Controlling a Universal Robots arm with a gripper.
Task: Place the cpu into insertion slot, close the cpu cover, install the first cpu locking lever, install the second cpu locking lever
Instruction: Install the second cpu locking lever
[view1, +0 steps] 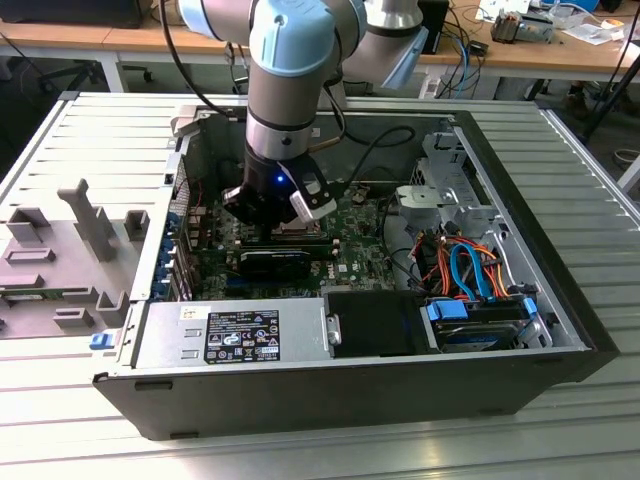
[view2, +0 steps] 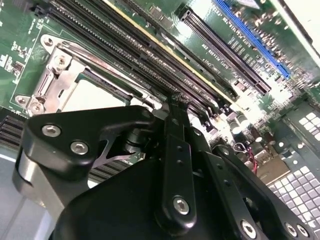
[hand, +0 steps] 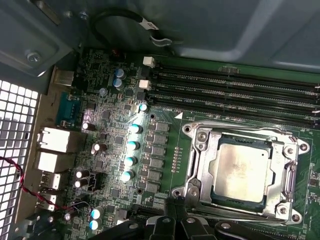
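In the exterior view, an open computer case is seen lying on a slatted metal table. A black label with white print is stuck on the power supply, but its writing cannot be made out. Inside the case are held a green motherboard, a black card, orange and blue cables and a blue-edged drive. A grey plastic fixture is laid on the table at the exterior view's left. The arm is lowered into the case, with the gripper over the board beside the card; much of the socket area is hidden by it.

In the second wrist view, the gripper is shown from behind, just above the memory slots; its fingers are pressed together. Beside it a corner of the silver cpu cover is visible, and a blue slot lies further off.

In the first wrist view, the cpu is seated in the insertion slot, and the cpu cover is laid flat around it. Capacitors and rear ports are ranged alongside; board print is too small to read.
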